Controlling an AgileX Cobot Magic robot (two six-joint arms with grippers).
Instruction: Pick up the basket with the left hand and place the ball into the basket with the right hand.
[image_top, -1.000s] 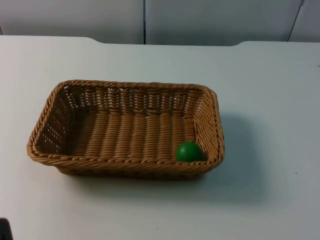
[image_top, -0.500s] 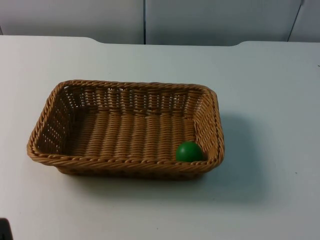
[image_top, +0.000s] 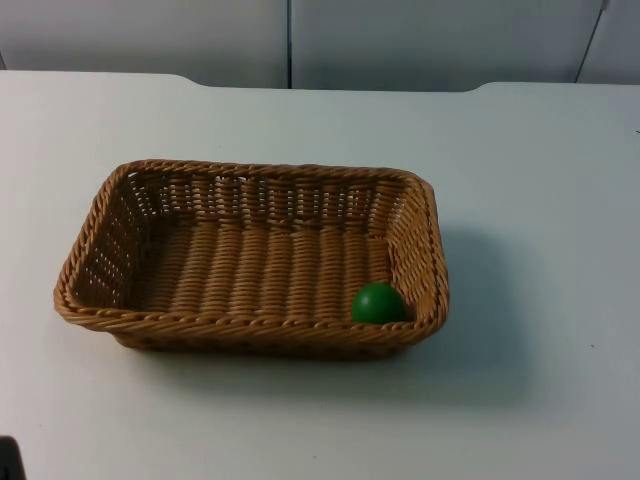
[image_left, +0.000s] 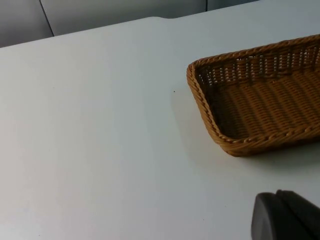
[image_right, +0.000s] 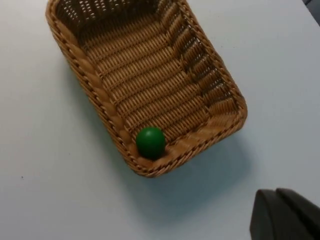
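Green ball (image_top: 379, 303) already sits in the wicker basket (image_top: 250, 330), near right corner, touching the front wall. Basket rests on white table (image_top: 540, 200), long axis left-right. Grippers' finger state: both shut, empty.

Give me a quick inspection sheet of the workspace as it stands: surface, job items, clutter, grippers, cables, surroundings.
Surface: white table, nothing spilled.
Basket: wicker basket sits flat on the table, not held.
Ball: green ball lies inside the basket in a corner, against the wall.
Clutter: nothing seen.
Left gripper: a black fingertip stands off the basket, on no object.
Right gripper: a black fingertip is above the table beside the basket, on no object.
Cables: nothing seen.
Surroundings: grey partition wall behind the table.
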